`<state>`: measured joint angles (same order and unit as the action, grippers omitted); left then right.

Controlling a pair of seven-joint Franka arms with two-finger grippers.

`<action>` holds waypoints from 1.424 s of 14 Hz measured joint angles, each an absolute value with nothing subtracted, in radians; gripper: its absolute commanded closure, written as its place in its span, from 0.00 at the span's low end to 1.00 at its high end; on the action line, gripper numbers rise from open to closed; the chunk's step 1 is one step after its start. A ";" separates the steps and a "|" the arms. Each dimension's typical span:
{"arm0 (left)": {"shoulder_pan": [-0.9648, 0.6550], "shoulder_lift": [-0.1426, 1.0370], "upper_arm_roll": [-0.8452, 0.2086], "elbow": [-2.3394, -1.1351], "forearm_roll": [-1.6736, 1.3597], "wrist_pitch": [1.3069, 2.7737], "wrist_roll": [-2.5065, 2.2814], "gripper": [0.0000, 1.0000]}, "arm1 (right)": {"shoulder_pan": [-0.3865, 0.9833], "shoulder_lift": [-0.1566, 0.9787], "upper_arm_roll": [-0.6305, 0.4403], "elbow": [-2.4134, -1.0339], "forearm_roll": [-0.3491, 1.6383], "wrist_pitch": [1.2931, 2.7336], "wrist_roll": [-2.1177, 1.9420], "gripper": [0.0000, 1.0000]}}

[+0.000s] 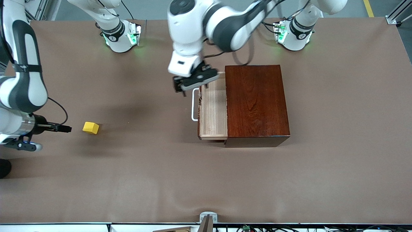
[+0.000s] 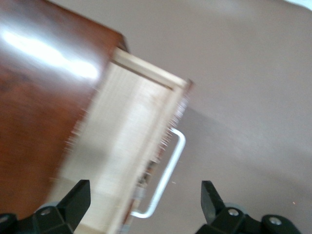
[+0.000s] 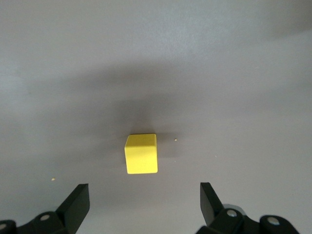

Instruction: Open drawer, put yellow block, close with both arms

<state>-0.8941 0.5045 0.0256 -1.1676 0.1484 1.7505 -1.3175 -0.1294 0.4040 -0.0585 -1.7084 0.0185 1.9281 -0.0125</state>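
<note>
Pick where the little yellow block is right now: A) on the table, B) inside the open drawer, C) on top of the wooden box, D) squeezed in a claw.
A: the yellow block sits on the bare table, away from the drawer, and the right claw is open with nothing in it.

No text, label, brand or number is showing legibly anywhere in these views. The only marks are small dark round emblems sitting on the white collars of the two arm bases (image 1: 112,38) (image 1: 300,36), and they are appearing too small to read.
</note>
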 measured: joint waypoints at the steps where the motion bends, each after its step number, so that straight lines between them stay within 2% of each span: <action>1: -0.864 0.465 0.027 -1.169 0.148 1.688 -1.281 0.00 | -0.131 0.404 -0.059 -1.733 0.019 1.949 -0.012 0.00; 5: -0.743 0.339 0.028 -1.181 0.148 1.529 -1.216 0.00 | -0.134 0.404 -0.058 -1.795 0.020 1.994 -0.011 0.00; 9: -0.610 0.271 0.028 -1.186 0.147 1.436 -1.020 0.00 | -0.134 0.404 -0.056 -1.887 0.021 2.132 -0.008 0.00; 16: -0.343 0.188 0.024 -1.196 0.143 1.371 -0.567 0.00 | -0.122 0.439 -0.045 -1.964 0.021 2.259 -0.008 0.00; 20: -0.243 0.125 0.025 -1.259 0.143 1.362 -0.346 0.00 | -0.117 0.466 -0.043 -2.025 0.021 2.376 -0.008 0.00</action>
<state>-0.2431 0.1253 0.0251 -1.2588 0.1430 1.3619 -0.3465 -0.1174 0.4659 -0.0427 -2.0254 0.0206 2.3762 -0.0080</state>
